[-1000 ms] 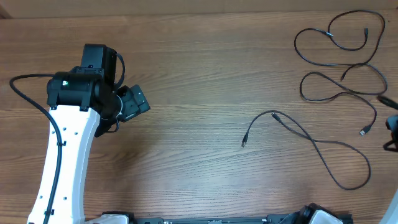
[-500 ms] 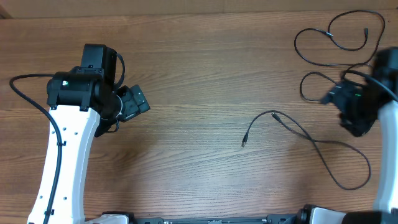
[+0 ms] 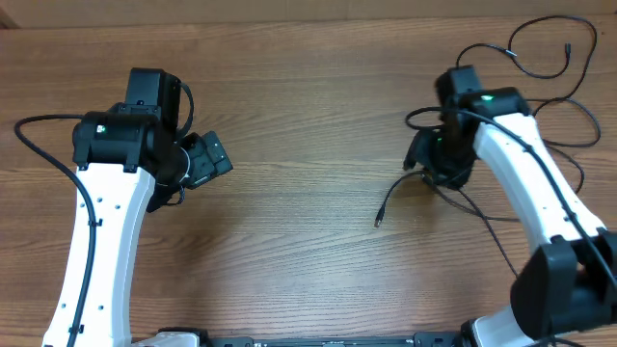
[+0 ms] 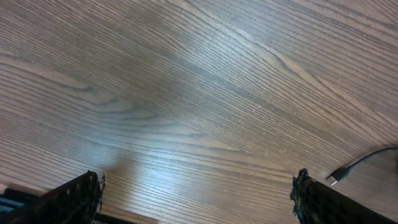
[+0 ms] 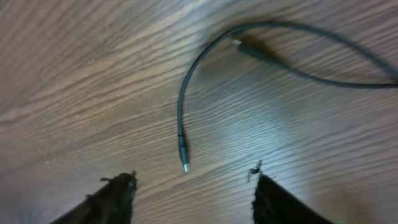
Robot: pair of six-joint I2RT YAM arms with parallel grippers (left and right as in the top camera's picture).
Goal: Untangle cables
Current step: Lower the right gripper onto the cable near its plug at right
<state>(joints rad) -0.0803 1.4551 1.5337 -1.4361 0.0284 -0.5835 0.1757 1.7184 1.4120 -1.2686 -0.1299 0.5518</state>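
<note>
Currently, table (image 3: pixel 308 87): wood-grain surface filling all three views.
Left arm (image 3: pixel 96 251): white link rising from the bottom left of the overhead frame, with a black wrist at upper left.
Left gripper (image 3: pixel 210 159): sits left of centre in the overhead frame, pointing right. In its wrist view the fingers (image 4: pixel 74 199) sit in the two lower corners, spread fully apart, with only bare wood between them.
Plug (image 3: pixel 378 220): free cable end lying flat on the table just right of centre. It is well apart from the left gripper.
Cables (image 3: pixel 540 72): thin black cords in loose loops over the upper right and right side of the overhead frame. The right arm partly covers them. Some strands cross just below the right gripper.
Right arm (image 3: pixel 521 183): white link running from the lower right corner up toward centre right.
Right gripper (image 3: pixel 426 159): held above the cord that leads to the plug. In its wrist view the fingers (image 5: pixel 115 199) stand apart and hold nothing. The plug lies on the wood in the gap between them.
</note>
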